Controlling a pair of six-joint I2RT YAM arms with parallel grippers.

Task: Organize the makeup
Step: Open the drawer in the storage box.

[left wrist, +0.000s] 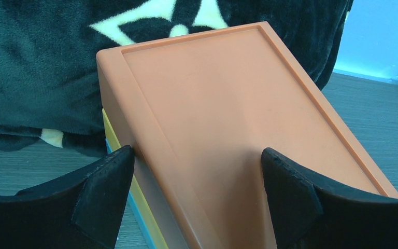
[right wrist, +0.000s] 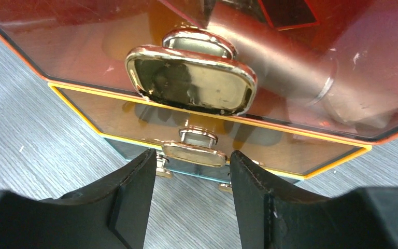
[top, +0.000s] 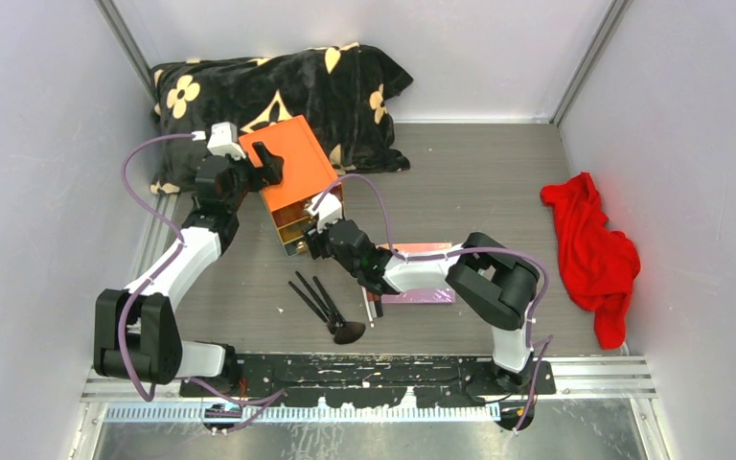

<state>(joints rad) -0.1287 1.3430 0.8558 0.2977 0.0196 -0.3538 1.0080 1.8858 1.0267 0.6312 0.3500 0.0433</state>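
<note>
The orange box (top: 292, 163) with clear drawers stands at the back left. My left gripper (top: 266, 165) is open over its lid (left wrist: 228, 104), one finger (left wrist: 103, 192) beside the box's edge, the other on top. My right gripper (top: 314, 240) is open at the drawer fronts. The middle drawer's gold knob (right wrist: 194, 151) sits just past its fingertips (right wrist: 134, 192), untouched. Several black-handled brushes (top: 318, 299), one with a fluffy brown head (top: 349, 333), lie on the table. The pink palette (top: 426, 290) lies under my right arm. A reddish pencil-like item (right wrist: 285, 62) shows inside the top drawer.
A black flowered blanket (top: 278, 91) is bunched behind the box. A red cloth (top: 594, 249) lies at the right wall. The top drawer's big gold knob (right wrist: 192, 78) hangs above my right fingers. White walls close in both sides and the back.
</note>
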